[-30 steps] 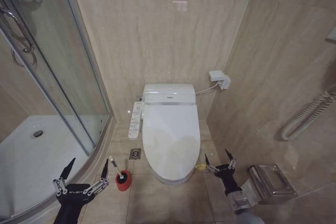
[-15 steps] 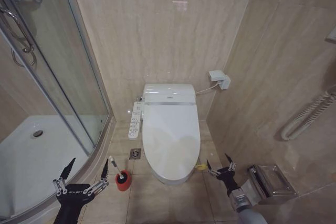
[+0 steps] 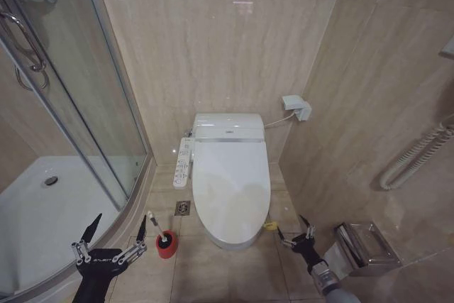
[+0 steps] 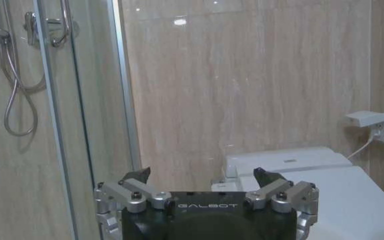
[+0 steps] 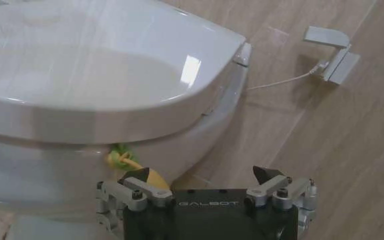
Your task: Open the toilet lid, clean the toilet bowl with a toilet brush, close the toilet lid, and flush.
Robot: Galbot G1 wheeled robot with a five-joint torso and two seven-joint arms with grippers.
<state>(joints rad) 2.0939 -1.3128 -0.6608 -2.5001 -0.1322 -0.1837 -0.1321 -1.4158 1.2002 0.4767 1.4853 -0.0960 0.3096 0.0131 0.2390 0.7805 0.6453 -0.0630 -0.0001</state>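
Observation:
The white toilet lid lies shut over the toilet bowl, whose outer wall shows below it in the right wrist view. A yellow-green strap loop lies well below the lid's front right edge. My right gripper is open, low beside that edge, with the strap just off one fingertip and not held. The toilet brush stands in its red holder cup on the floor left of the toilet. My left gripper hangs open near the brush, empty.
A glass shower door and white shower tray fill the left. A control panel sticks out from the toilet's left side. A steel paper holder and a hose are on the right wall. A floor drain lies by the toilet.
My right gripper has sunk lower beside the toilet's front right, closer to the strap loop. The left arm, lid and brush have not moved.

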